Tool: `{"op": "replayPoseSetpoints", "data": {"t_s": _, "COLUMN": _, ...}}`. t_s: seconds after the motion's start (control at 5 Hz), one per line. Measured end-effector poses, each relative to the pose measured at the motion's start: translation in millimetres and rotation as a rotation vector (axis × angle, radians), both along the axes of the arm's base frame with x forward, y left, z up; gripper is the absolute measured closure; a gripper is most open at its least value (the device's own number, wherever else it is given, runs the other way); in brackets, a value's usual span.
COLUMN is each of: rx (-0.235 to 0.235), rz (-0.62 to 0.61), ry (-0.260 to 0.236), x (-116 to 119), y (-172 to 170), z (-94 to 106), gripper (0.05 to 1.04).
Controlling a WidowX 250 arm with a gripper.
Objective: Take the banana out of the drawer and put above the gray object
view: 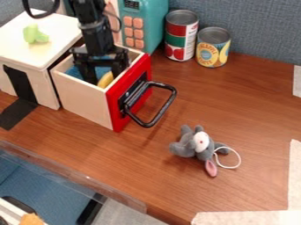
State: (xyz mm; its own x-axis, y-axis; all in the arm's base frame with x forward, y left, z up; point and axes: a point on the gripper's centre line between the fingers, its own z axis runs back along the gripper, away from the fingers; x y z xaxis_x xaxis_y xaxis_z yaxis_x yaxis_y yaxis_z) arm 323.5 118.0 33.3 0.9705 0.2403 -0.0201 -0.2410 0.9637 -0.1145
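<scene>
Wood-grain tabletop point(247, 105) abuts a blue-gray fabric partition point(253, 19) at the rear. Drawer point(85, 103), with red front panel and black handle point(163, 107), extends from the light wooden cabinet point(56, 55). Gripper point(104, 72) is positioned down inside the drawer, fingers set wide apart; contact with the banana cannot be determined. Banana point(105, 80) lies in the drawer near the red panel, between the fingers as viewed. Gray plush toy point(187, 145), fitted with a white loop point(238, 161), lies on the tabletop, forward of the drawer and to picture right. Two cans, red-green point(180, 37) and yellow-blue point(213, 48), stand upright near the partition
</scene>
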Motion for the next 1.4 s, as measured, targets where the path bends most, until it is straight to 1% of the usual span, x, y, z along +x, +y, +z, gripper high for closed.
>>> {"op": "replayPoseSetpoints", "data": {"t_s": 0.2, "rx": -0.008, "rz": 0.008, "ry": -0.005, "x": -1, "y": -2, "z": -2.5, "gripper": 0.495}}
{"op": "replayPoseSetpoints", "data": {"t_s": 0.4, "rx": -0.018, "rz": 0.019, "ry": -0.017, "x": -2, "y": -5, "z": -3.3, "gripper": 0.708}}
{"op": "replayPoseSetpoints", "data": {"t_s": 0.6, "rx": -0.003, "rz": -0.005, "ry": -0.112, "x": -1, "y": -14, "z": 30.8, "gripper": 0.71}}
{"op": "replayPoseSetpoints", "data": {"t_s": 0.8, "rx": -0.021, "rz": -0.028, "ry": -0.23, "x": 8, "y": -44, "z": 76.1, "gripper": 0.71}}
{"op": "replayPoseSetpoints", "data": {"t_s": 1.0, "rx": -0.04, "rz": -0.118, "ry": -0.263, "x": 21, "y": -89, "z": 91.6, "gripper": 0.71}}
{"op": "replayPoseSetpoints", "data": {"t_s": 1.2, "rx": -0.034, "rz": -0.205, "ry": -0.219, "x": 33, "y": -130, "z": 75.6, "gripper": 0.71}}
{"op": "replayPoseSetpoints", "data": {"t_s": 1.4, "rx": -0.017, "rz": -0.221, "ry": -0.172, "x": 41, "y": -153, "z": 44.6, "gripper": 0.71}}
